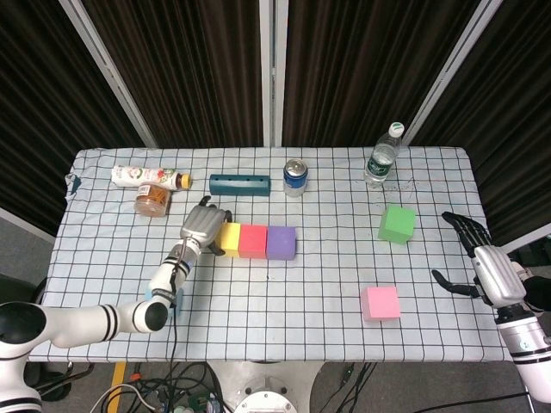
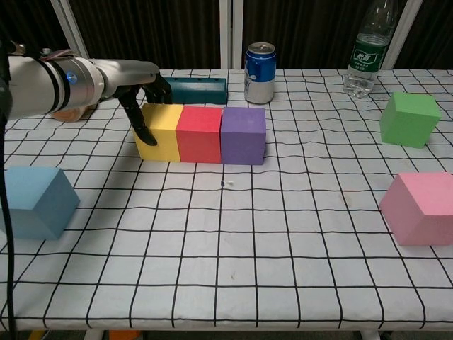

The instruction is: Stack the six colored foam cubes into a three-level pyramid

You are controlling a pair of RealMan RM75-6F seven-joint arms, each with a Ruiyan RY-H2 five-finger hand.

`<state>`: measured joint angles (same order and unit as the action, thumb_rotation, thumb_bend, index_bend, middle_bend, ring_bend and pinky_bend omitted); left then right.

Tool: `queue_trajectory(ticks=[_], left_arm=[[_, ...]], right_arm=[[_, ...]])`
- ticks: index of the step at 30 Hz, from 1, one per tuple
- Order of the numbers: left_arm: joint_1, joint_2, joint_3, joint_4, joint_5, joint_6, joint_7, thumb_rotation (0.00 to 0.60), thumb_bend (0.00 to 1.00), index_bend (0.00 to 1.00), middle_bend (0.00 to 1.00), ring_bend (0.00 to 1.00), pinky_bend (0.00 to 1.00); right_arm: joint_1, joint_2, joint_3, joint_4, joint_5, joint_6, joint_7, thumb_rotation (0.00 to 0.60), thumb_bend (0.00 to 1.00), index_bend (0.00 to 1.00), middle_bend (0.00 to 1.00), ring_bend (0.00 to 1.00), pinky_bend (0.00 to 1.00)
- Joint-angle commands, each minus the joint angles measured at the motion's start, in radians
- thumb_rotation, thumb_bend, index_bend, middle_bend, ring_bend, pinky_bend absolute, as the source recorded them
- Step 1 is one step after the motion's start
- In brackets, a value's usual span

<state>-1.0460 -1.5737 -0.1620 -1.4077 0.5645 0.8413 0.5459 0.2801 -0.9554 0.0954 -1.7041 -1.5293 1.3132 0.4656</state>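
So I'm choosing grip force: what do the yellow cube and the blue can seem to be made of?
The yellow cube looks like matte foam: flat colour, no glare, slightly soft edges. The blue can looks like thin glossy metal, probably aluminium: silvery rim and top, highlights on its printed side.

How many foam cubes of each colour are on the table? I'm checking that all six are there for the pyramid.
Yellow: 1
Red: 1
Purple: 1
Green: 1
Pink: 1
Blue: 1
Total: 6 cubes
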Motion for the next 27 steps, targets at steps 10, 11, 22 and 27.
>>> queue_trajectory(ticks=[10, 11, 22, 27], left_arm=[[-0.006, -0.001, 0.002, -0.003, -0.004, -0.007, -0.003, 0.6, 0.0, 0.33, 0.37, 0.27, 0.07], [-0.006, -0.001, 0.002, -0.003, -0.005, -0.008, -0.005, 0.6, 0.0, 0.32, 0.36, 0.27, 0.07], [-0.013, 0.006, 0.004, -0.016, -0.007, -0.016, -0.009, 0.6, 0.0, 0.21, 0.28, 0.27, 0.07], [-0.012, 0.028, -0.004, -0.047, -0.008, -0.027, -0.028, 0.6, 0.0, 0.14, 0.18, 0.19, 0.07]], right_arm=[[0.009, -0.002, -0.003, 0.018, -0.011, -0.013, 0.024, 0.6, 0.24, 0.0, 0.06, 0.0, 0.0], [0.009, -0.002, -0.003, 0.02, -0.011, -0.013, 0.027, 0.6, 0.24, 0.0, 0.06, 0.0, 0.0], [0.014, -0.005, -0.006, 0.043, -0.025, -0.011, 0.06, 0.6, 0.24, 0.0, 0.06, 0.0, 0.0], [0.014, -0.006, -0.005, 0.046, -0.029, -0.004, 0.06, 0.6, 0.25, 0.0, 0.06, 0.0, 0.0]])
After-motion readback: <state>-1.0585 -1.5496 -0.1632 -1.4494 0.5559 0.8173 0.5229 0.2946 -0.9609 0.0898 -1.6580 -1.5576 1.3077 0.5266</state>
